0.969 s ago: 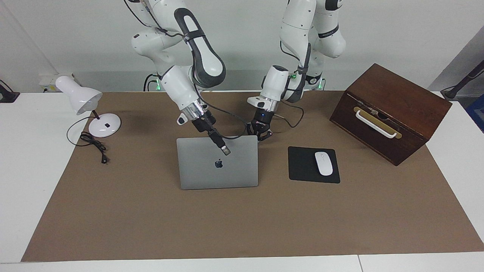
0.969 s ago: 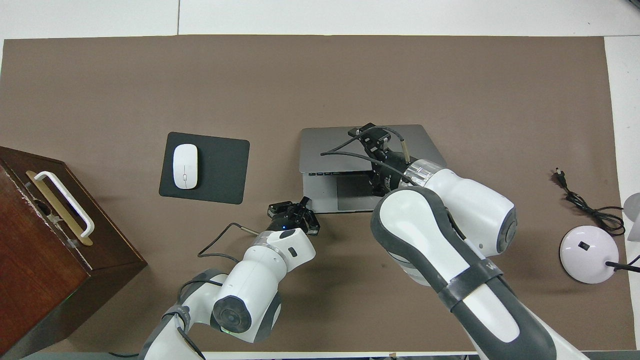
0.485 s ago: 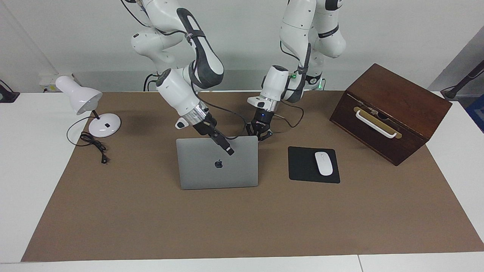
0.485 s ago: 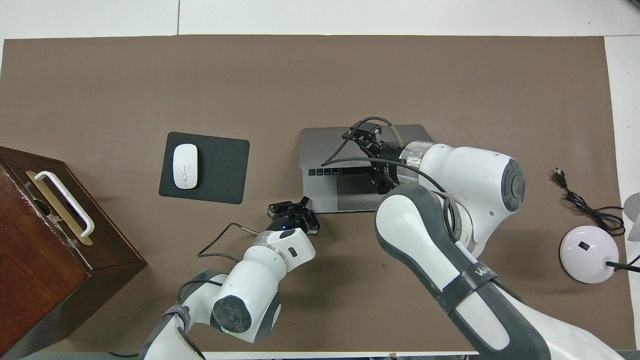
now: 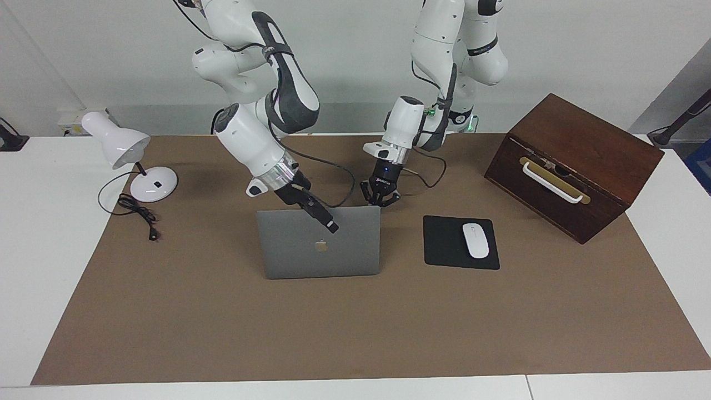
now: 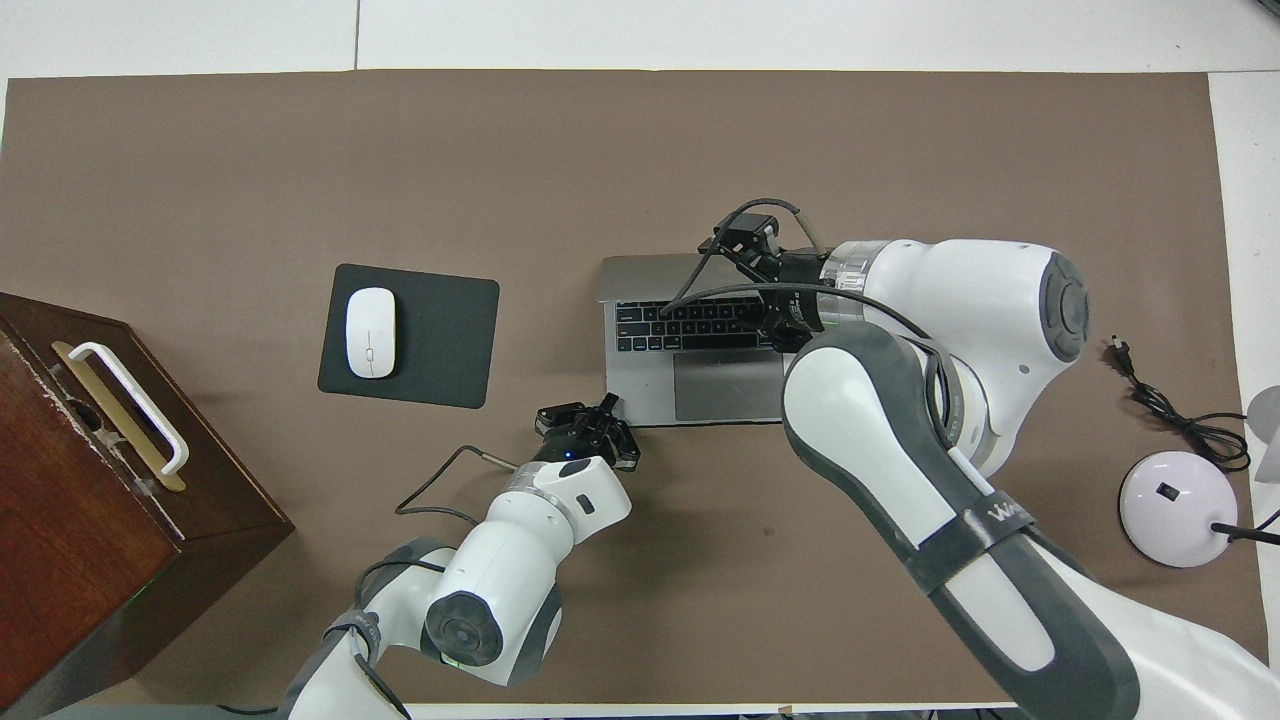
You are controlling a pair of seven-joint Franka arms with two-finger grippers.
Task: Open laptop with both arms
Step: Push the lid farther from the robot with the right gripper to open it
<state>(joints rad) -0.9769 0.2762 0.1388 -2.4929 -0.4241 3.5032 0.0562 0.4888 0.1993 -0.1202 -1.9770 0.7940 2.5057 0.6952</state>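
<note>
Left gripper [image 5: 380, 201] sits low at the laptop's [image 5: 319, 247] near corner, on the left arm's side of the base; its fingers are closed together and hold nothing that I can see. In the overhead view it [image 6: 588, 428] lies just off that corner of the palm rest.

Laptop stands mid-surface on the brown mat [image 5: 355, 328], lid raised well off the base, apple logo facing away from the robots. Keyboard and trackpad are exposed in the overhead view [image 6: 700, 375].

Right gripper [image 5: 328, 221] is over the lid's top edge, slanting down across the lid's outer face. From above it [image 6: 745, 240] hangs over the lid's upper edge. Its fingers are wide open and do not pinch the lid; cannot tell whether they press on it.

Toward the left arm's end: black pad [image 5: 460, 243] with a white mouse [image 5: 475, 240] on it, beside the laptop; then a wooden box [image 5: 572, 164] with a white handle, near the surface's end.

Toward the right arm's end: white lamp [image 5: 130, 158], its cord [image 5: 136, 214] coiled on the mat's edge.
</note>
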